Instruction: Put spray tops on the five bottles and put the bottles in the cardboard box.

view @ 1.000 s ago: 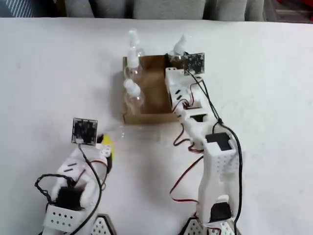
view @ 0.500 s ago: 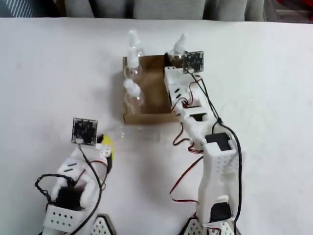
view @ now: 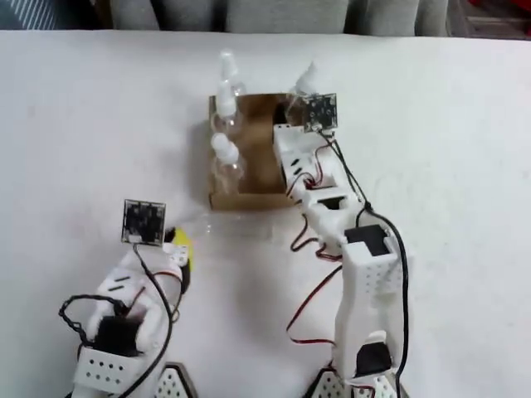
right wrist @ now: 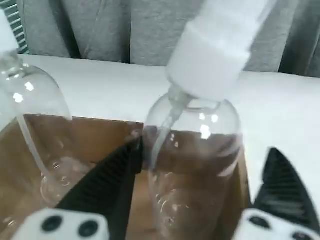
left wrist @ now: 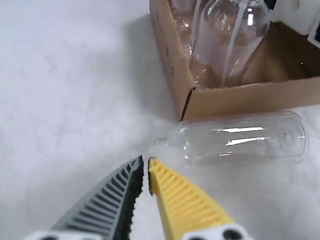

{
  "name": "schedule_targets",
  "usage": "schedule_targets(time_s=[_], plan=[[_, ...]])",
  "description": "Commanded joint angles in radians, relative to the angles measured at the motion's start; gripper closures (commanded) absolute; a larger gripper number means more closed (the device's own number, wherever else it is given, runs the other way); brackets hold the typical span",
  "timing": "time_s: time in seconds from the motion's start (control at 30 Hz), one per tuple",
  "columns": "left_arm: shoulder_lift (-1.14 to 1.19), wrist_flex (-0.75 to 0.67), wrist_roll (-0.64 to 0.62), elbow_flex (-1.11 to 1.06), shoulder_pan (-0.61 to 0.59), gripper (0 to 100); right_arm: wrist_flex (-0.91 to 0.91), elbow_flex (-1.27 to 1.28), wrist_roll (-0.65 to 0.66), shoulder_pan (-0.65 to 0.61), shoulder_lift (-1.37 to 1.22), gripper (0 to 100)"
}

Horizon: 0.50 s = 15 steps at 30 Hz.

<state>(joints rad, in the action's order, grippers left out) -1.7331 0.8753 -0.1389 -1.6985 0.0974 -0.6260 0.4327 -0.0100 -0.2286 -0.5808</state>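
Clear tilted bottle (right wrist: 195, 165) with a white spray top (right wrist: 215, 50) sits at the far right corner of the cardboard box (view: 249, 200), between the fingers of the right claw (right wrist: 205, 149). That claw is spread around it: one finger touches the bottle's side, the other stands off with a gap showing. Hard to say whether the bottle's base rests on the box floor.

Also in the box, three bottles (view: 224, 116) with tops on stand upright along the wall on the left arm's side, one behind the other. A bare bottle (left wrist: 240, 137), no top, lies on its side on the counter (view: 99, 124) just beside the box's near wall. The left claw (left wrist: 146, 165) is pressed together and empty, tips near that bottle's neck.

Since a second ago the right arm has shifted slightly toward the box's middle, and the left arm is unchanged.
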Motion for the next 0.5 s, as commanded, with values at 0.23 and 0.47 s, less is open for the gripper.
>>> schedule_targets(time_s=[0.23, 0.47], plan=[[-0.005, -0.003, 0.014, 0.002, -0.008, 98, 0.042, -0.006, -0.003, -0.01, 0.031, 65.9], [-0.005, -0.003, 0.014, 0.002, -0.008, 98, 0.047, -0.006, -0.012, -0.007, 0.09, 65.9]])
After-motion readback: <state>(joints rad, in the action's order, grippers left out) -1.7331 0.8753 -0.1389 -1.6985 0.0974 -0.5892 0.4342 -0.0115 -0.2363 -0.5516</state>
